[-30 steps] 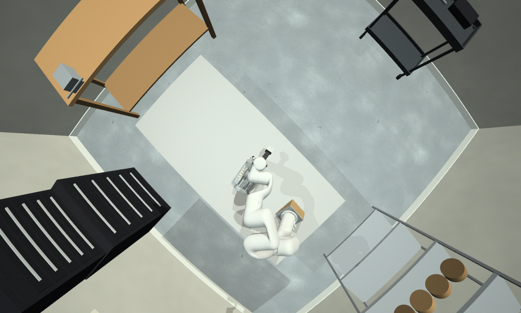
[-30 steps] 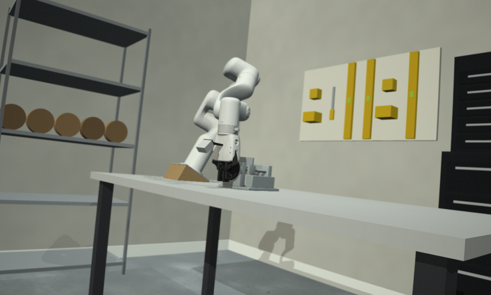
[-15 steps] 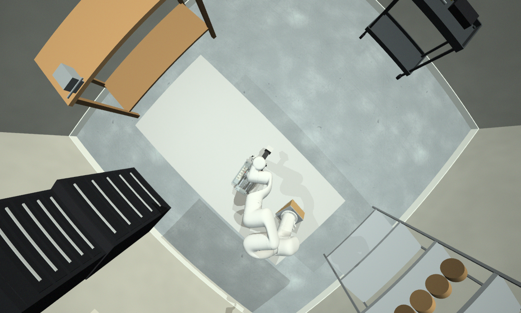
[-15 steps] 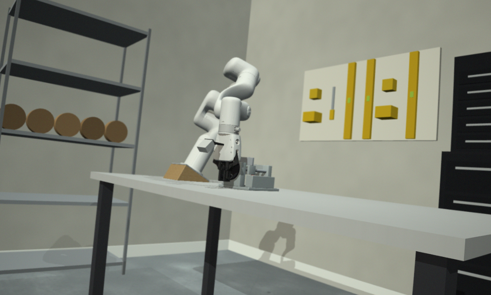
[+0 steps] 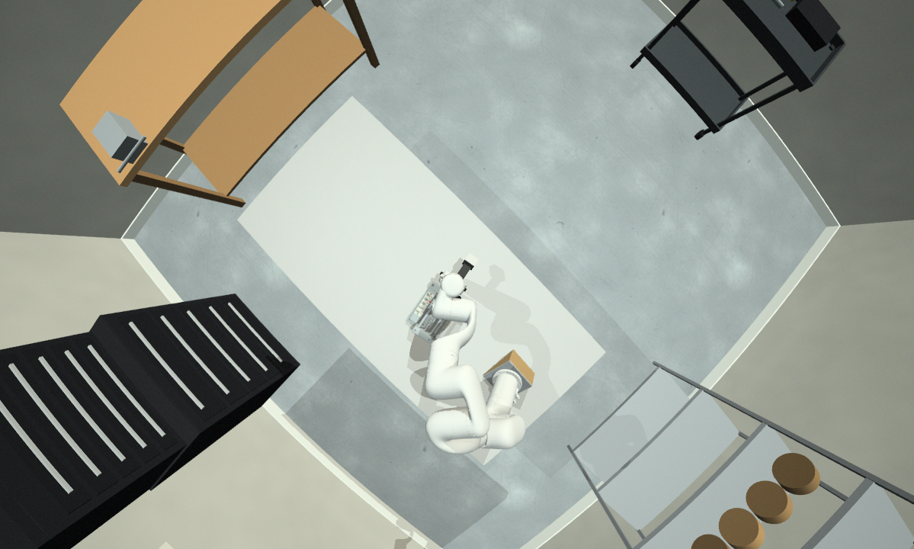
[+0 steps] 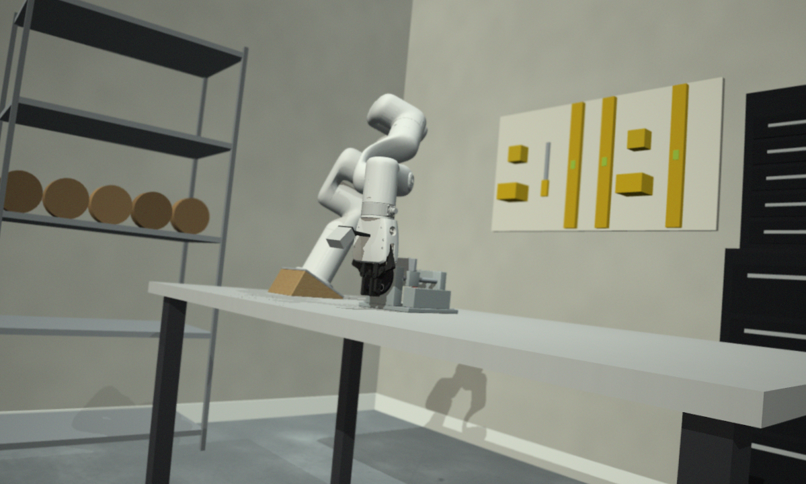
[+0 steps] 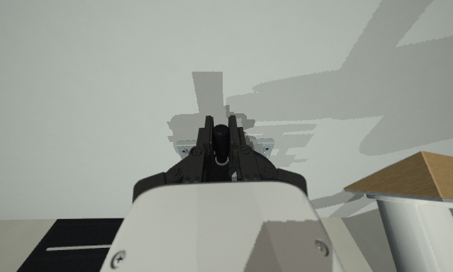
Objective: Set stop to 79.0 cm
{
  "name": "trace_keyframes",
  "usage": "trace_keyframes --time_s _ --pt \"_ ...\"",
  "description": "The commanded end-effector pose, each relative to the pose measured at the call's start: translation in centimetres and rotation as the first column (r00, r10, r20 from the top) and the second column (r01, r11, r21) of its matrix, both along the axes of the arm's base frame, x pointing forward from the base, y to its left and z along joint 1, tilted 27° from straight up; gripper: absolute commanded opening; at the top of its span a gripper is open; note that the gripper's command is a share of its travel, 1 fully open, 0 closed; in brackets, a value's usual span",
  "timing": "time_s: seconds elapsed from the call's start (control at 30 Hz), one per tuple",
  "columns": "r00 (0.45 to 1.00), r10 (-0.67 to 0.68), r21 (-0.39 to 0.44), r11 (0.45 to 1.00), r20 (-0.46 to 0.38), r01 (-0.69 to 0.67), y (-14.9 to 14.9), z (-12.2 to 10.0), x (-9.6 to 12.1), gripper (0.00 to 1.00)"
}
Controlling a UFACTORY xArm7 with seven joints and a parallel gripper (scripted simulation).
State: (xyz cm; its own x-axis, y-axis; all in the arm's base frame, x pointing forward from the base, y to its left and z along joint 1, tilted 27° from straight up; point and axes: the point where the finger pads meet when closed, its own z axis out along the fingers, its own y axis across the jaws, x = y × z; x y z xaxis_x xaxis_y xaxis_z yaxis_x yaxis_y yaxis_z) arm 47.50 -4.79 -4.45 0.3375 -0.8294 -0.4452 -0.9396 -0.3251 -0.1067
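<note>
Misreading of the scale comes first, at left in the top view: the figures are too small to read, and the stop, somewhere on the grey fixture, cannot be singled out, so whether it stands at 79.0 cm cannot be told. Overshoot may follow if I carry the crank too far. Rightward, the handwheel is at the fixture's end, close to the worktop; a path off its circle could strain or drop the knob, and a sideways release could nudge the setting.

My gripper, pointing down, is nearly closed. In the wrist view, left to right: one finger, the upright black knob, the other finger; I judge the knob gripped, though slim gaps seem to show beside its top.
</note>
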Motion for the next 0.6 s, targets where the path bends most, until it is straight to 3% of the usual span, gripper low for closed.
trace_keyframes --time_s 0.0,0.57 --pt "1.0 -0.002 -0.002 1.0 0.005 0.002 -0.2 0.6 0.6 0.06" --pt "1.0 -0.002 -0.002 1.0 0.005 0.002 -0.8 2.2 1.4 0.06"
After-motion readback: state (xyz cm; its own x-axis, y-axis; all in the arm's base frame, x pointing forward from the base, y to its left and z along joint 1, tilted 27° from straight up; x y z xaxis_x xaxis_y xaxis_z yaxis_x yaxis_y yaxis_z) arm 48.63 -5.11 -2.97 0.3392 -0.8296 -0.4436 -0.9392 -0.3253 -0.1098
